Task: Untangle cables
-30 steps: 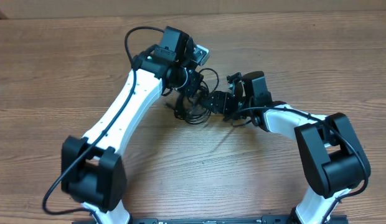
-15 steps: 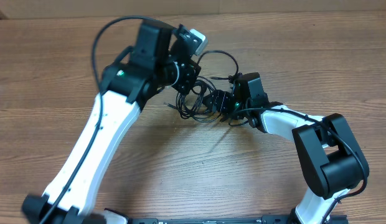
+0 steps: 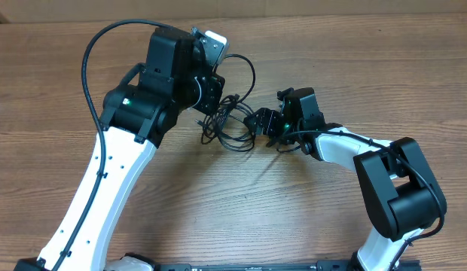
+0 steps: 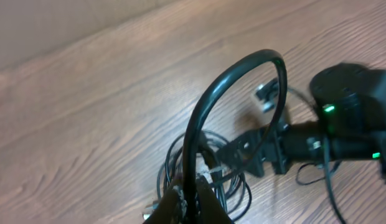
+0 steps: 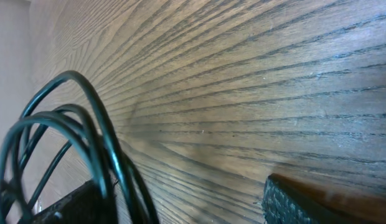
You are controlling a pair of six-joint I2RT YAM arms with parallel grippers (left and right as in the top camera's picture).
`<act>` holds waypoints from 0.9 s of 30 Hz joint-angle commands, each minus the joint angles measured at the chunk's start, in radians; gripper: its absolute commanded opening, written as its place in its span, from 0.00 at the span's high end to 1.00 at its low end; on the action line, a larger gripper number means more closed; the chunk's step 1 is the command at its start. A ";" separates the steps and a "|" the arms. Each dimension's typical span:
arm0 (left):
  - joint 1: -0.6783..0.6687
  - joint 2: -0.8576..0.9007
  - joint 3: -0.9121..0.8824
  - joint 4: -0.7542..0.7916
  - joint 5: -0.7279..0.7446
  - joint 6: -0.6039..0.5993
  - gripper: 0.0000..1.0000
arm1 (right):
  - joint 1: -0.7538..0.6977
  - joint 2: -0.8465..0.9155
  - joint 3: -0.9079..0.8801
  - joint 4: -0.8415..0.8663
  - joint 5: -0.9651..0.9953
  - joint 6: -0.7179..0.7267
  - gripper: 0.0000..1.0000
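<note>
Occlusion: from overhead the left gripper [image 4: 188, 211] is covered by its own wrist. In the left wrist view its fingertips are cut off by the bottom edge. Plug ends can be picked out in the bunch. The right wrist view is very close and partly blurred, so which strand is which cannot be told there.

Left arm [image 3: 113, 173]: raised high over the table [image 3: 241, 218] and reaching forward, wrist bent down towards the bunch.

Right arm [image 3: 346, 147]: low, forearm lying leftward, wrist close to the wood.

Left gripper: closed tight on one strand of the cables [image 3: 230, 129]. From the pinch a loop [image 4: 243, 65] arches up and comes back down into the bunch.

Right gripper [image 3: 265, 123]: jaws wide apart. Its pads [image 5: 305, 202] show at the bottom corners of the right wrist view, with bare wood between them. Several strands curve up just beside the left-hand pad; contact cannot be told. Nothing is gripped.

Cables: loose tangle hanging from the left gripper, between the two grippers, just left of the right gripper.
</note>
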 commanded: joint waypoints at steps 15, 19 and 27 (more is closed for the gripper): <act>0.006 0.259 0.018 -0.140 -0.265 -0.381 0.96 | 0.001 0.013 -0.012 -0.011 0.060 0.006 0.24; 0.006 0.319 0.018 -0.157 -0.330 -0.426 0.96 | 0.001 0.013 -0.012 -0.014 0.060 0.006 0.24; 0.052 0.406 0.013 -0.212 -0.384 -0.588 0.96 | 0.001 0.013 -0.012 -0.015 0.060 0.006 0.24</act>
